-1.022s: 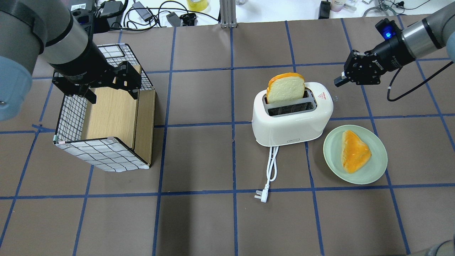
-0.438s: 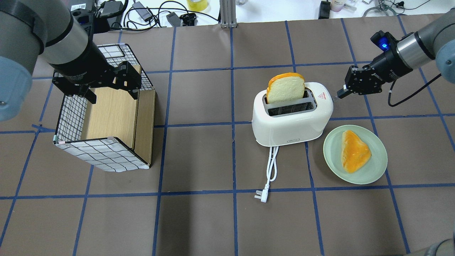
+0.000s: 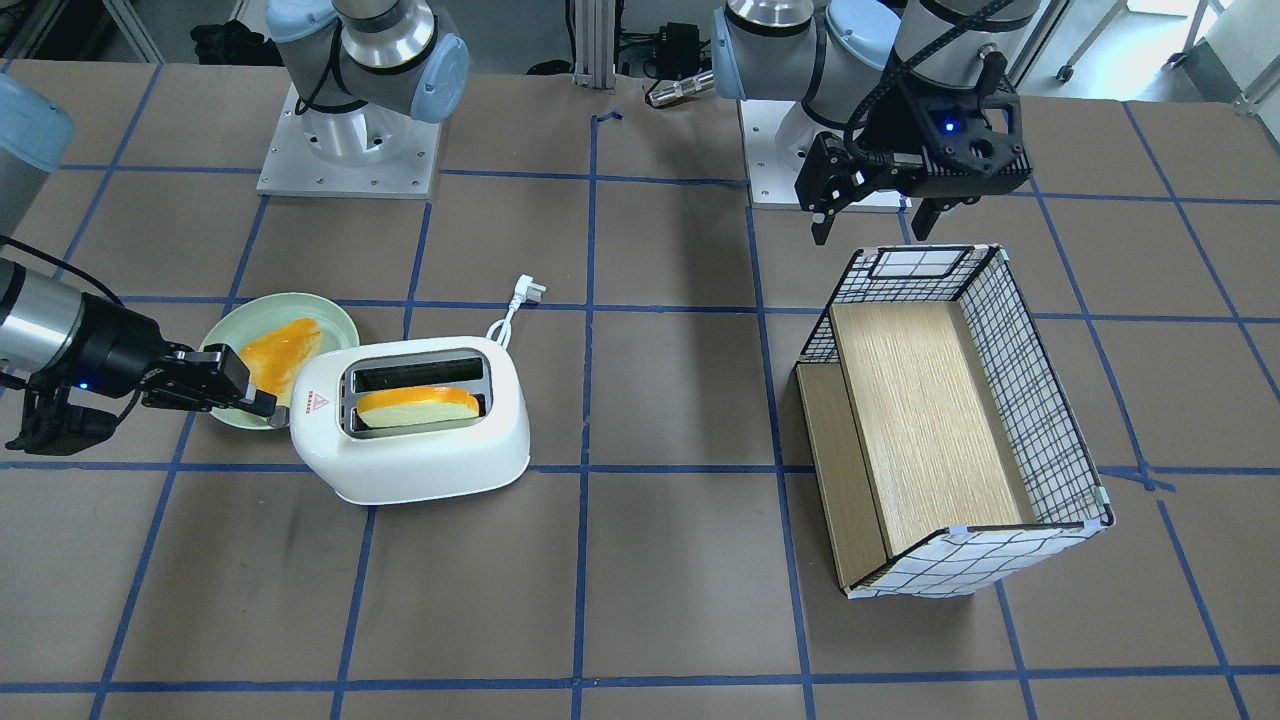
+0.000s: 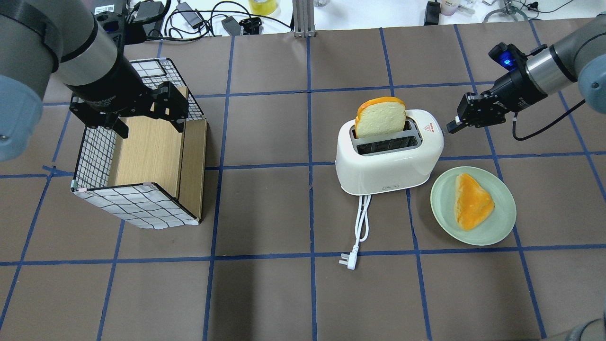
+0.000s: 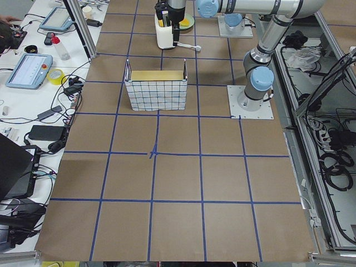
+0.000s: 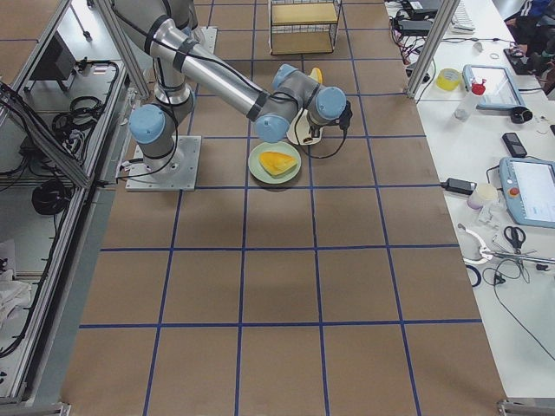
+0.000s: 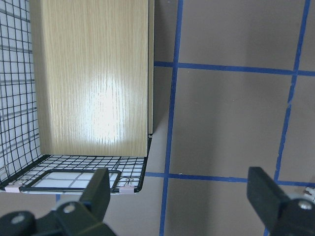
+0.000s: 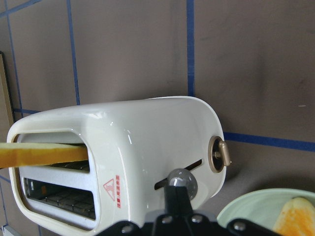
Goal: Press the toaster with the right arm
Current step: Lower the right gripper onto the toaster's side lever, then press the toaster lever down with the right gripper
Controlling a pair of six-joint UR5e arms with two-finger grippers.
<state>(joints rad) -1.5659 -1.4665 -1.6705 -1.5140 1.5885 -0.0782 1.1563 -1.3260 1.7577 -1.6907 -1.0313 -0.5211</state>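
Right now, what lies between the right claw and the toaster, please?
Nothing: in the overhead view the right claw sits right beside the toaster.

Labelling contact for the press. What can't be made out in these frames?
- Right wrist view: whether the right gripper touches the toaster's lever; its shut fingers cover the spot.
- Overhead: the lever itself, hidden behind the toaster's rounded end.
- Exterior right: the toaster, mostly behind the right arm's wrist.
- Exterior left: toaster and gripper too small, far off.
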